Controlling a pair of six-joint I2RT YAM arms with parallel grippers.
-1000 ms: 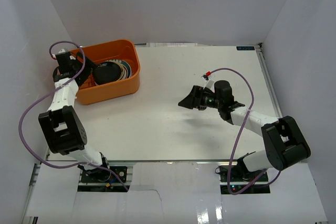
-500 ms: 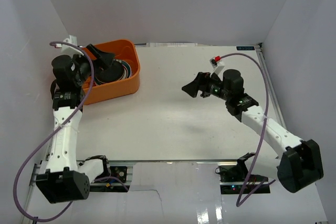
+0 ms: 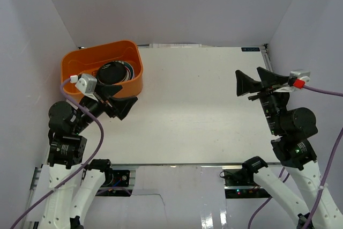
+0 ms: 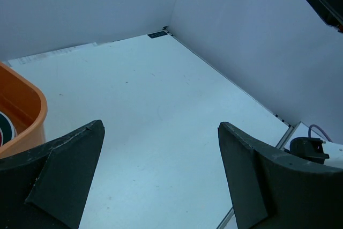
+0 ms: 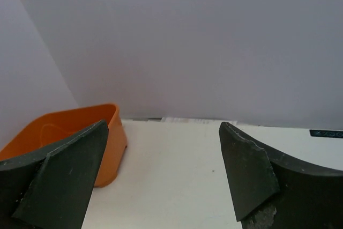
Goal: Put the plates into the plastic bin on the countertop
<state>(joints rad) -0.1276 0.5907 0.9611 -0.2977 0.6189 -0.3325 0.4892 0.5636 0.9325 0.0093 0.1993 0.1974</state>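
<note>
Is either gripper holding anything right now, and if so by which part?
Nothing is held. The left gripper and right gripper are open and empty; plates lie in the bin.

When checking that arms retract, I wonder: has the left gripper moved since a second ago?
Yes. The left gripper was over the plastic bin, at its left end; now it is by its near wall, toward the arm bases.

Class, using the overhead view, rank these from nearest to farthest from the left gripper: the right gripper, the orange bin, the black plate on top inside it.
From the left gripper:
1. Orange bin: its near wall sits right beside the gripper, at the far left.
2. Black plate: inside the bin, on top of the stack.
3. Right gripper: across the countertop, on the right side.
</note>
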